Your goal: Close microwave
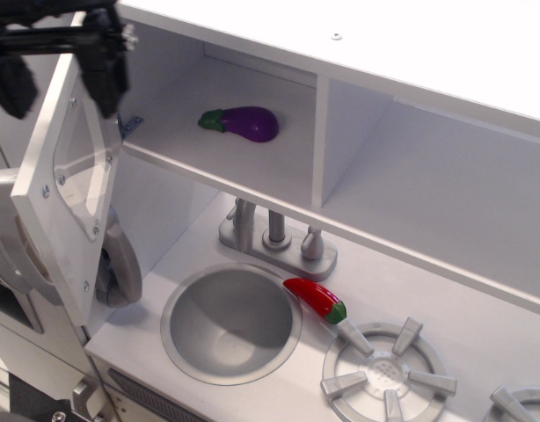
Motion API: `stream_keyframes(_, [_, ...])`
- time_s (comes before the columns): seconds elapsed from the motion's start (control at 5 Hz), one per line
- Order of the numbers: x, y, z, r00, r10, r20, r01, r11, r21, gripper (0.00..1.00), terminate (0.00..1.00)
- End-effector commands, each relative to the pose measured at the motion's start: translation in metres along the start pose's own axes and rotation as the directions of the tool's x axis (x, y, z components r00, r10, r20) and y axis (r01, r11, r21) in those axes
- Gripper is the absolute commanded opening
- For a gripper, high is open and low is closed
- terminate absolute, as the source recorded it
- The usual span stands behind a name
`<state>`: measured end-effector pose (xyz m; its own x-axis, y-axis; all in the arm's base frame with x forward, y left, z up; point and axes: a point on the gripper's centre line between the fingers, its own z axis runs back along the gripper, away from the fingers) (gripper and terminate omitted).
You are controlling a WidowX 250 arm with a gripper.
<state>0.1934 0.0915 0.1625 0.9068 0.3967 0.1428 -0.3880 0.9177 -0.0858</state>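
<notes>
The microwave [252, 88] is the white upper compartment at the left of the toy kitchen, and it stands open. Its white door [50, 220] with the clear window [81, 163] swings out to the left; the grey handle [10, 242] shows on the door's outer side. My black gripper [61, 81] is at the top left, open. One finger [13, 83] is outside the door and the other [107, 79] is on its inner side, so the door's top edge lies between them. A purple eggplant [245, 123] lies inside the compartment.
A doorless white niche [428, 193] lies right of the compartment. Below are a faucet [274, 233], a round sink [230, 323], a red chili pepper [316, 299], a grey burner [386, 374] and a grey phone handset [120, 272] beside the door.
</notes>
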Motion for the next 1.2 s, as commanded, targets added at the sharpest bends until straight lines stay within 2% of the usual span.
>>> stream_keyframes(0.0, [0.011,0.022,0.000,0.998,0.013,0.058,-0.017,0.998,0.067,1.00,0.00])
stream_keyframes(0.2, [0.016,0.027,-0.015,0.998,0.043,0.046,-0.048,0.993,0.105,1.00,0.00])
stream_keyframes(0.4, [0.016,0.020,-0.022,0.998,0.060,0.033,-0.063,0.993,0.097,1.00,0.00])
stream_keyframes(0.6, [0.017,0.006,-0.029,0.998,0.063,0.016,-0.064,0.995,0.071,1.00,0.00])
stream_keyframes(1.0, [0.024,-0.045,-0.036,0.995,0.095,0.008,-0.095,0.995,0.007,1.00,0.00])
